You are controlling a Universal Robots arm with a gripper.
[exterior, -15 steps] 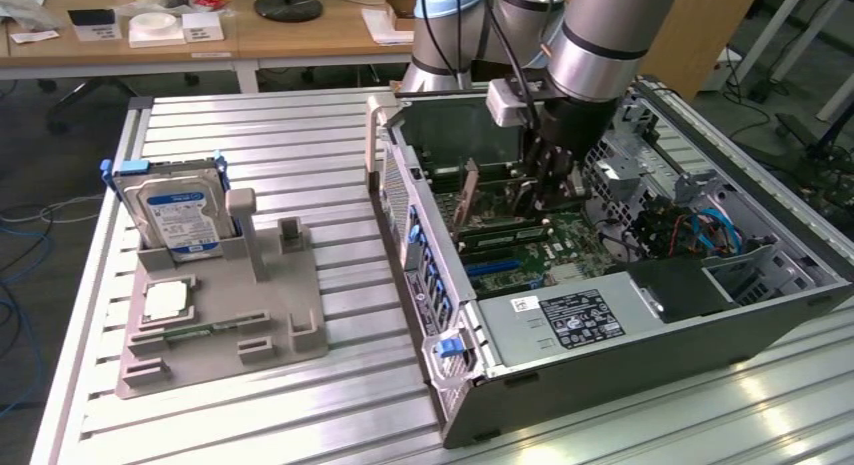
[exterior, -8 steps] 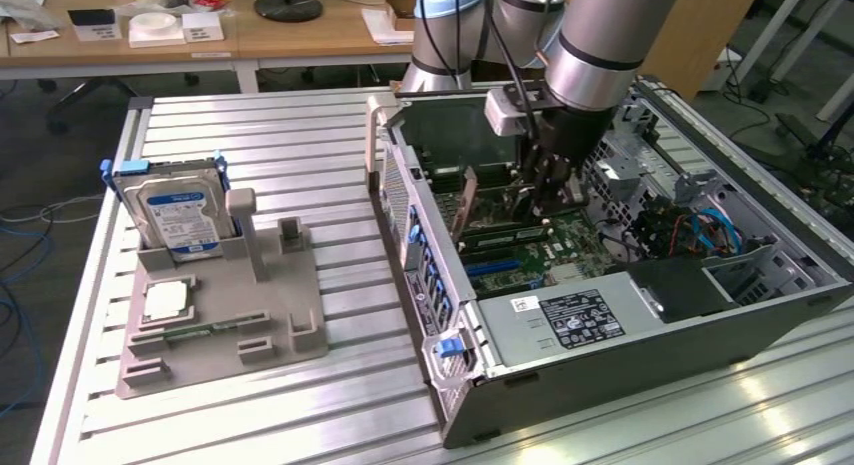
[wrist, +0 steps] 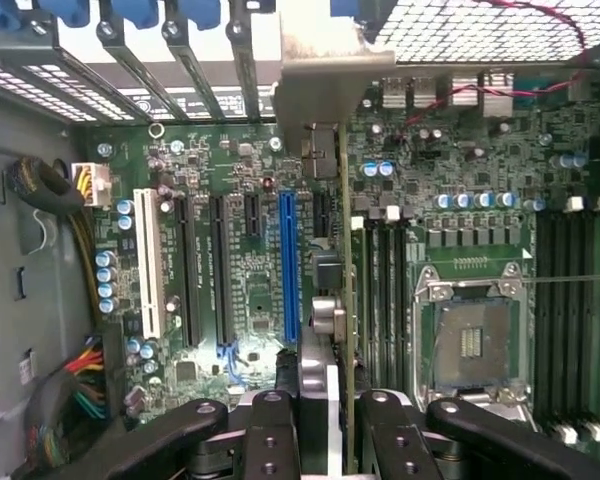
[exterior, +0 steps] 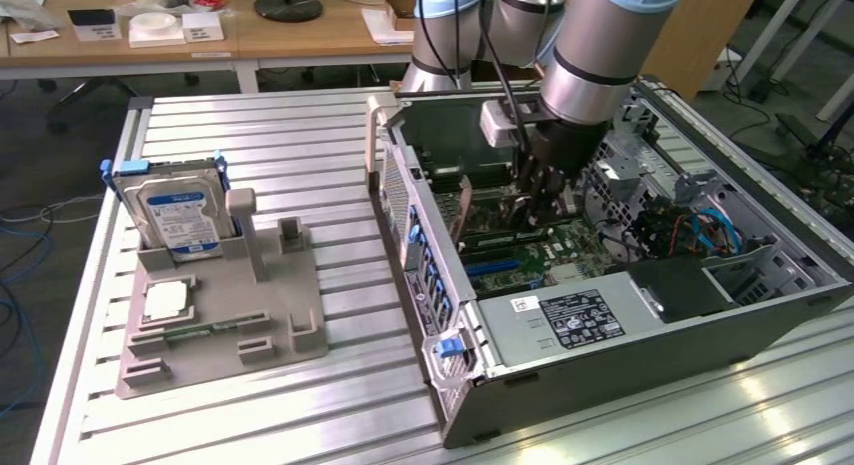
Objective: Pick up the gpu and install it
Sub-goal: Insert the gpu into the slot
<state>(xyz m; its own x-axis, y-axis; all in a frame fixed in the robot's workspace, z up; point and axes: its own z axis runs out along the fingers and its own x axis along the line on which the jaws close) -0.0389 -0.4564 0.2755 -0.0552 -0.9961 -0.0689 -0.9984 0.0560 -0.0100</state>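
Inside the computer case (exterior: 747, 315), the gripper (exterior: 545, 217) clamps the gpu (wrist: 345, 300) edge-on above the motherboard (wrist: 460, 230) — wrist view shows it beside the blue slot (wrist: 288, 265), unseated.

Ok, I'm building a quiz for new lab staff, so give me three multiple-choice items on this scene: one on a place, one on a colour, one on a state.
1. Where is the silver hard drive with the blue-and-white label?
A. Inside the open grey computer case
B. Standing in the grey plastic holder on the slatted metal table
C. On the wooden desk

2. What colour is the long slot beside the held card on the green motherboard?
A. Red
B. Yellow
C. Blue

3. What state is the dark, thin gpu card in?
A. Gripped edge-on over the motherboard
B. Lying on the table
C. Standing in the holder

Answers:
1 B: the hard drive stands in the holder, outside the case.
2 C: the slot is blue.
3 A: the gripper clamps the gpu above the motherboard.
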